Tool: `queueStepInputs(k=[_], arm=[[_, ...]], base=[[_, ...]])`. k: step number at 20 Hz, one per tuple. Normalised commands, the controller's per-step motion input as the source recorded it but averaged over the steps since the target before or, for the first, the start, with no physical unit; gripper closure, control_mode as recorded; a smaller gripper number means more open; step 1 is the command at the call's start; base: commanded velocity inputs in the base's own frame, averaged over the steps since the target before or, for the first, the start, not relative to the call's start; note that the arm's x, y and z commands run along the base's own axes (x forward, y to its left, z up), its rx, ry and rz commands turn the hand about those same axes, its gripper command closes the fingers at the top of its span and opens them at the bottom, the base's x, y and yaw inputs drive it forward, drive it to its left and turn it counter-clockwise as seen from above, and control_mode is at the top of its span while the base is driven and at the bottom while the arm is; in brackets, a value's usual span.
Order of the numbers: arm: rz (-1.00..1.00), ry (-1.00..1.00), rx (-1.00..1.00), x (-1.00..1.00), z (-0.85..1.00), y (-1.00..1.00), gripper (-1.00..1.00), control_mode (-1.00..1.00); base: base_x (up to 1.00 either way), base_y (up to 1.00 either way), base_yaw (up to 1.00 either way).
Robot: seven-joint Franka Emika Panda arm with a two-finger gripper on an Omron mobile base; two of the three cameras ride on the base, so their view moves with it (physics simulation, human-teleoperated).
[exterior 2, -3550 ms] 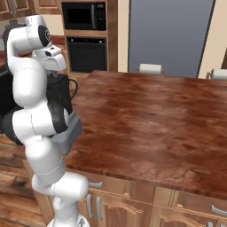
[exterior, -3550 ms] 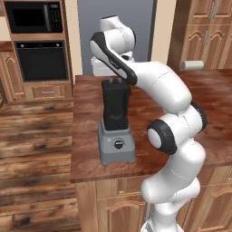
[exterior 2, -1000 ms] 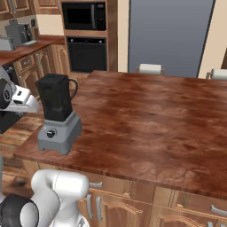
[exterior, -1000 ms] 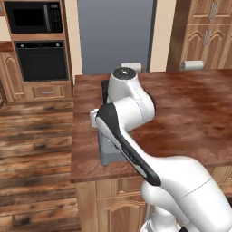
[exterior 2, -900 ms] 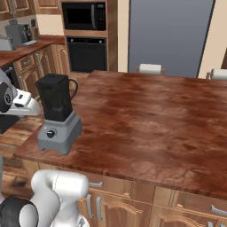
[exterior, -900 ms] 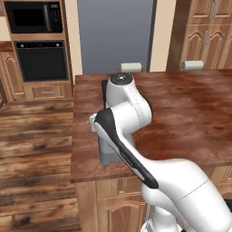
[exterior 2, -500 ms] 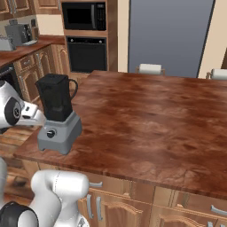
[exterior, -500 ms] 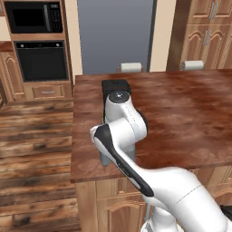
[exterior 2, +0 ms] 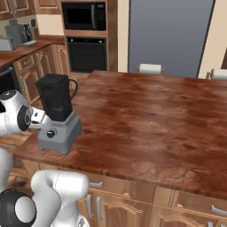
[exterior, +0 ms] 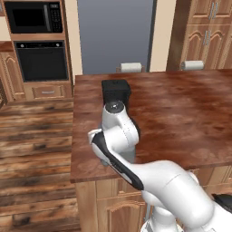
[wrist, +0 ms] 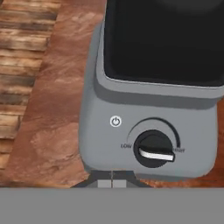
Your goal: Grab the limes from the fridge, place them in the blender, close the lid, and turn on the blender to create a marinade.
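Blender (exterior 2: 59,116) is seen standing at the counter's (exterior 2: 146,119) near corner, its lid (exterior 2: 52,79) seated on the jar, so the last step, turning it on, is judged to be in hand. Most clearly from the hand view are the dial (wrist: 154,149), pointer toward the high mark, and the clenched, empty gripper (wrist: 111,176) just beneath the base shown.

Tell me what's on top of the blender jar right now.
The flat black lid sits on the blender jar, closing its top. The jar's dark walls and the lid hide whatever is inside, so the limes cannot be confirmed.
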Motion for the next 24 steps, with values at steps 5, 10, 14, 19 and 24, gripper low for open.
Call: queueStepInputs(k=[5,10,14,19,24], arm=[[-0.02,-0.04,0.0,0.38,-0.11,0.12,1.0,-1.0],[0.0,0.0,0.0,0.16,-0.06,-0.1,1.0,-1.0],[0.0,0.0,0.0,0.02,-0.07,-0.03,1.0,-1.0],[0.0,0.0,0.0,0.01,-0.16,0.0,1.0,-1.0],[-0.01,0.0,0.0,0.05,-0.23,-0.01,1.0,-1.0]], base=[[0.0,0.0,0.0],[0.0,0.0,0.0],[0.0,0.0,0.0],[0.0,0.0,0.0],[0.0,0.0,0.0]])
